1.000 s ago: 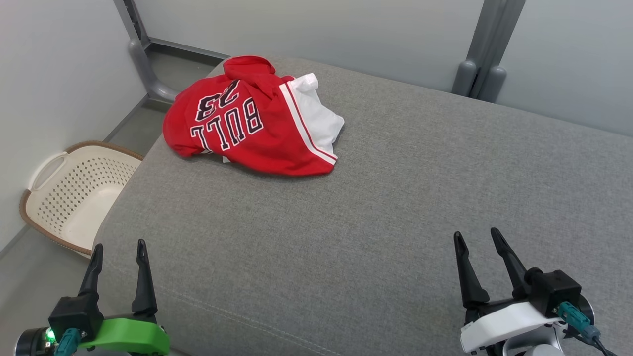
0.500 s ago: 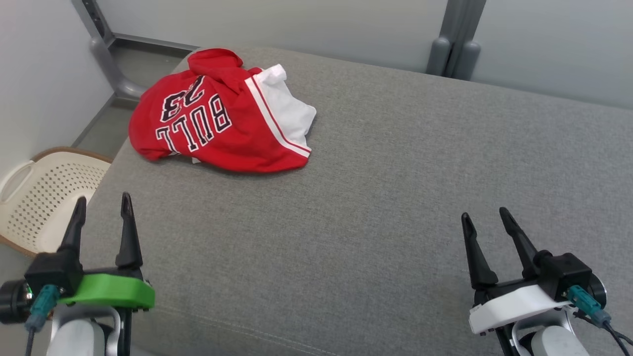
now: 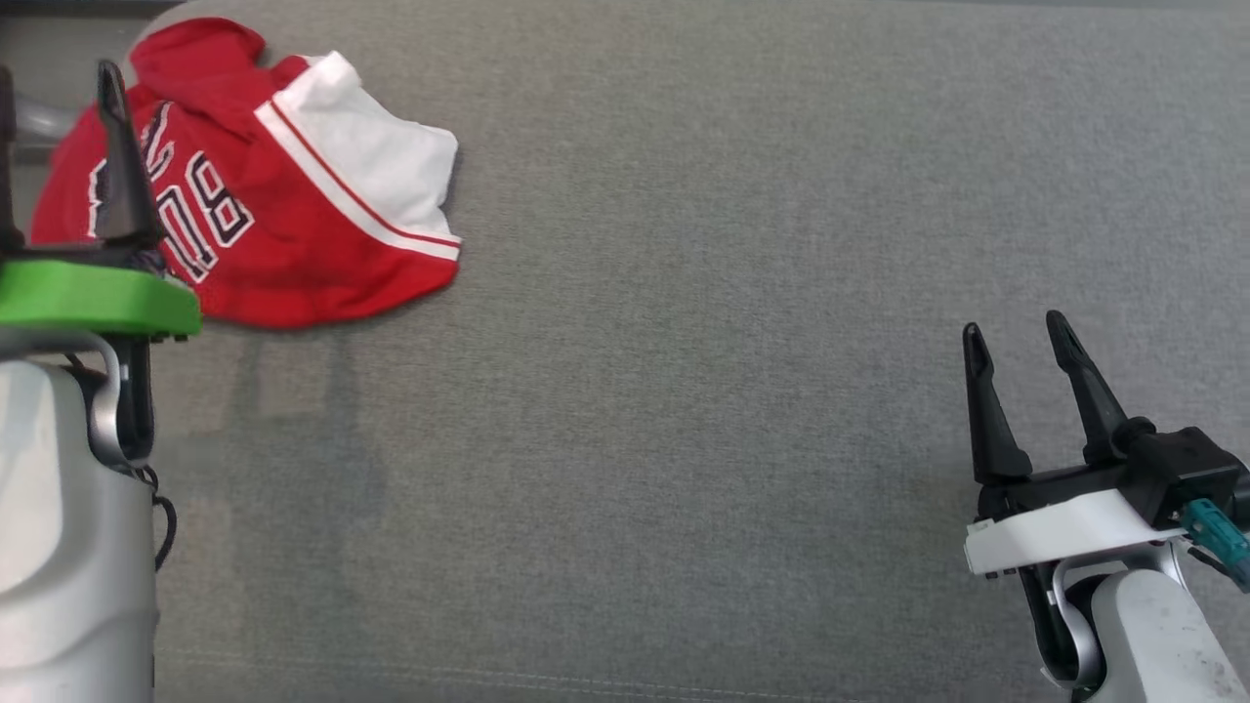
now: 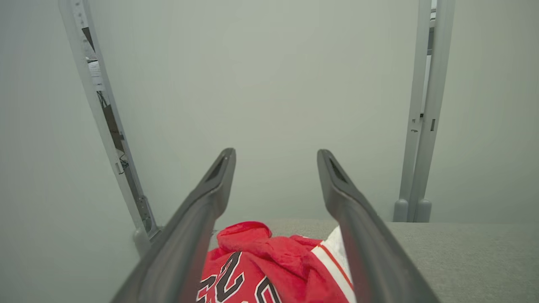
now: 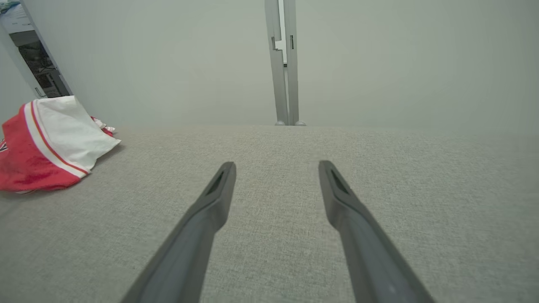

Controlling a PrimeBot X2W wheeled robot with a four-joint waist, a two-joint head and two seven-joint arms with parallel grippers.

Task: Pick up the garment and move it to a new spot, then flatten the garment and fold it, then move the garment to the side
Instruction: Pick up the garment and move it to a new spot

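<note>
step in hand is the pickup. garment (image 3: 264, 186) is a crumpled red-and-white heap on the far left corner of the cushion (image 3: 684, 391), lettering side up, white panel towards the cushion's middle. my left gripper (image 4: 276, 153) is released, jaws wide, above the cushion's left edge, just short of the heap and pointing over it; the wrist view has the red folds low between the fingers. my right gripper (image 3: 1016, 327) is also released, holding nothing, over the near right part of the cushion, well apart from the cloth. to do this well i'd tip the left down and go for the raised red hump at the far side of the heap, biting one thick fold rather than skimming the top layer, then lift clear before carrying towards the cushion's middle. vs a second ago: the head camera has tilted down, so the basket and posts beyond the cushion are gone, and my left arm has come forward from the cushion's near left corner up to the heap. right one has moved forward too.
</note>
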